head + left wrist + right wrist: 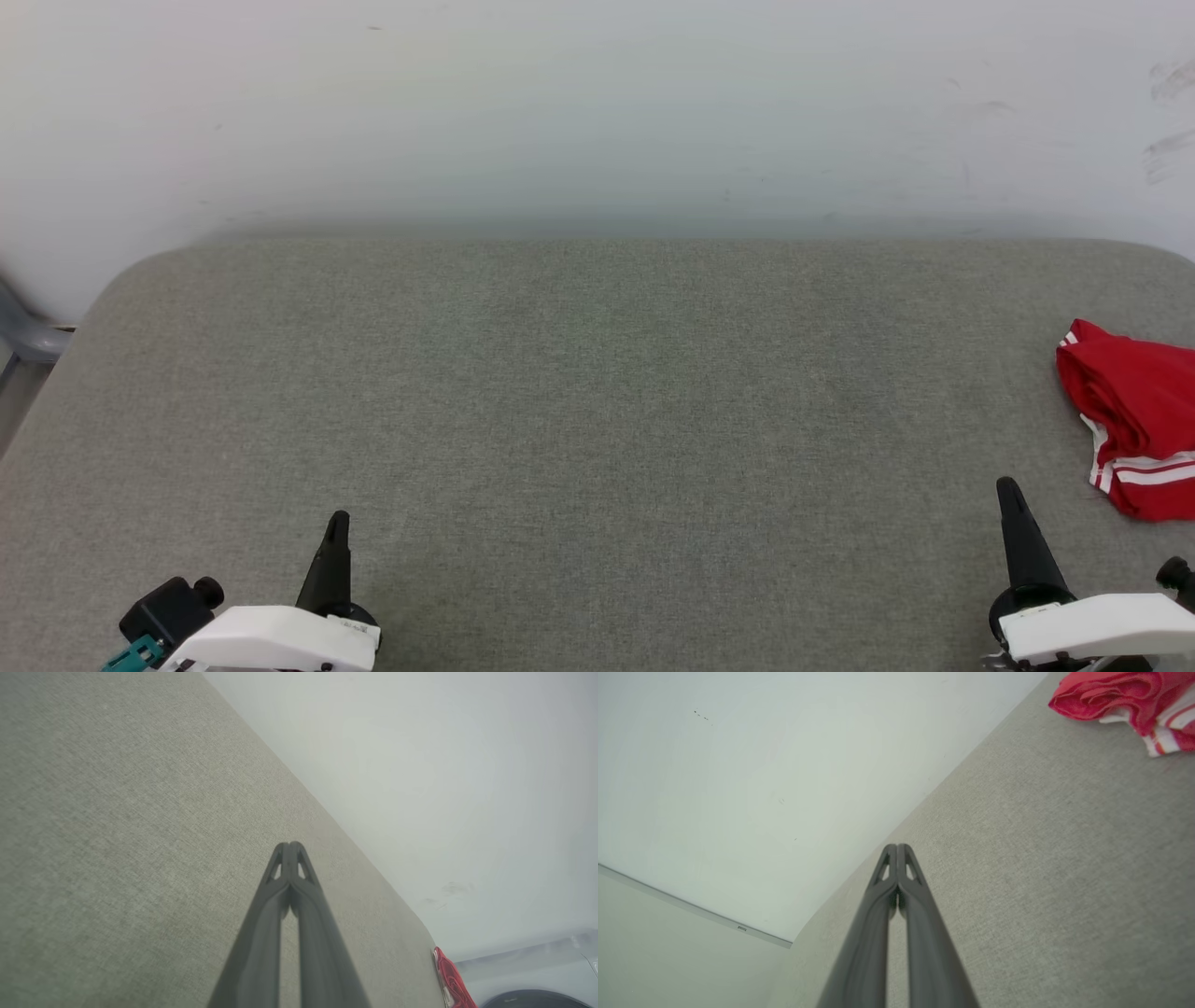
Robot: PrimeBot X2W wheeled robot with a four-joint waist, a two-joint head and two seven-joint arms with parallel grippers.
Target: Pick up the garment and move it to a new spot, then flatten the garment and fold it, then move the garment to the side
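1. Table (597, 392): the grey woven-cloth top with rounded far corners is stretching across the head view. A pale wall (597, 112) is standing just behind the table's far edge.

2. Garment (1134, 420): red cloth with white-and-red striped trim is lying folded in a loose bundle on the table's right side, about midway between the table's near and far edges. It is running past the border of the head view and is lying apart from both grippers.

3. Left gripper (336, 527): it is sitting over the table's near left part and pointing toward the table's far edge. The jaws are pressing together tip to tip, holding nothing.

4. Right gripper (1008, 495): it is sitting over the table's near right part and pointing the same way. The jaws are closed tip to tip and holding nothing.

5. Neither gripper is touching the table's cloth.
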